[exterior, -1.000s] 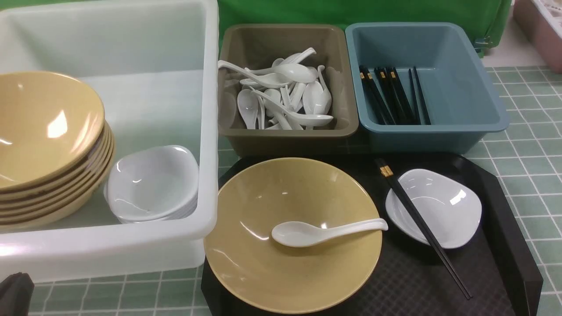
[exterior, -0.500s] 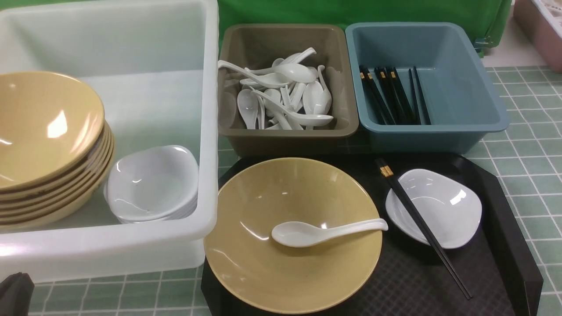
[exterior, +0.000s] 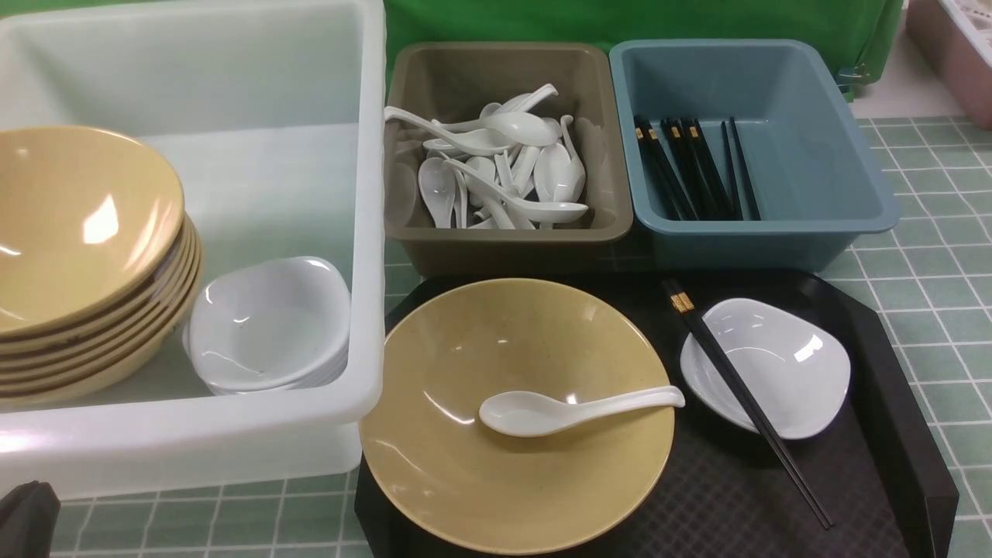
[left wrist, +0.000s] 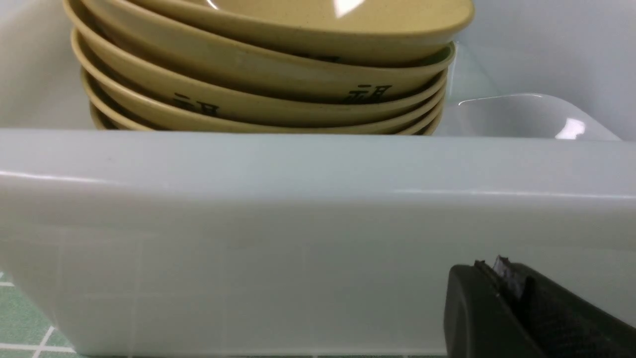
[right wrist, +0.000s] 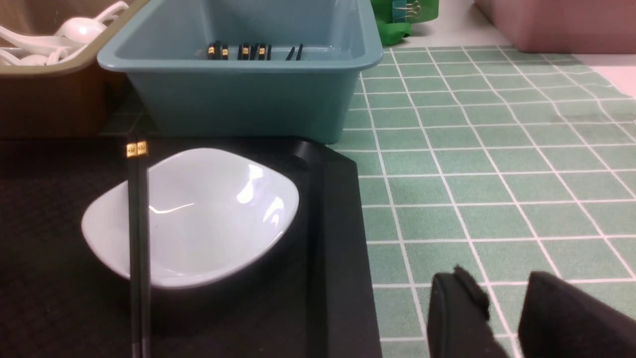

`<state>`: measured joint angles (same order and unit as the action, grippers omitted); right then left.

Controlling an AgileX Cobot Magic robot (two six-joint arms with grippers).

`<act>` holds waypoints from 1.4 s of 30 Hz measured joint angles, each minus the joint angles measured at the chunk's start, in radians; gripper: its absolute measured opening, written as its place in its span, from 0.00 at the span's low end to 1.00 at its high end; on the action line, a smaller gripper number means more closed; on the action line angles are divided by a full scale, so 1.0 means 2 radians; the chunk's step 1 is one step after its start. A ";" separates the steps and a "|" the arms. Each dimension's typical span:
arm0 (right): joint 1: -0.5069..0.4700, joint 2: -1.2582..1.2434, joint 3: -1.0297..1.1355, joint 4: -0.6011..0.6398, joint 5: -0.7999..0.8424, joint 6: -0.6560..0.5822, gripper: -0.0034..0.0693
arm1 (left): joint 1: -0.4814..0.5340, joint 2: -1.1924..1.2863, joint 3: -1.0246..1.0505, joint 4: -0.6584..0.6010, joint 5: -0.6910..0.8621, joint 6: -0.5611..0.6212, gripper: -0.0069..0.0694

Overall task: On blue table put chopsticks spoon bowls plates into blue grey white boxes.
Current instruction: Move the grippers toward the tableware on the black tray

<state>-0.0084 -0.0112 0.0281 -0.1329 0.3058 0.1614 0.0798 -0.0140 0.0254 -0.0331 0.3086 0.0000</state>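
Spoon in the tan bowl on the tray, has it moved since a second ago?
No. The spoon still lies inside the bowl, handle tip over the same rim spot.

The green table bears three tubs: white box at left, grey box and blue box side by side — a black tray just before them.

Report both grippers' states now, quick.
Left gripper: shut, holding nothing.
Right gripper: open, nothing between its jaws.
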 joint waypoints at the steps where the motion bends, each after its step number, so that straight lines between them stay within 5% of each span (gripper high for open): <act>1: 0.000 0.000 0.000 0.000 0.000 0.000 0.37 | 0.000 0.000 0.000 0.000 0.000 0.000 0.09; 36: 0.000 0.000 0.000 -0.001 0.000 0.000 0.37 | 0.000 0.000 0.000 0.017 -0.006 -0.043 0.09; 42: 0.000 0.000 0.000 0.003 0.000 0.049 0.37 | 0.000 0.000 0.000 -0.083 -0.050 -0.112 0.09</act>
<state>-0.0084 -0.0112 0.0281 -0.1273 0.3058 0.2589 0.0798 -0.0140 0.0254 -0.1984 0.2093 -0.2238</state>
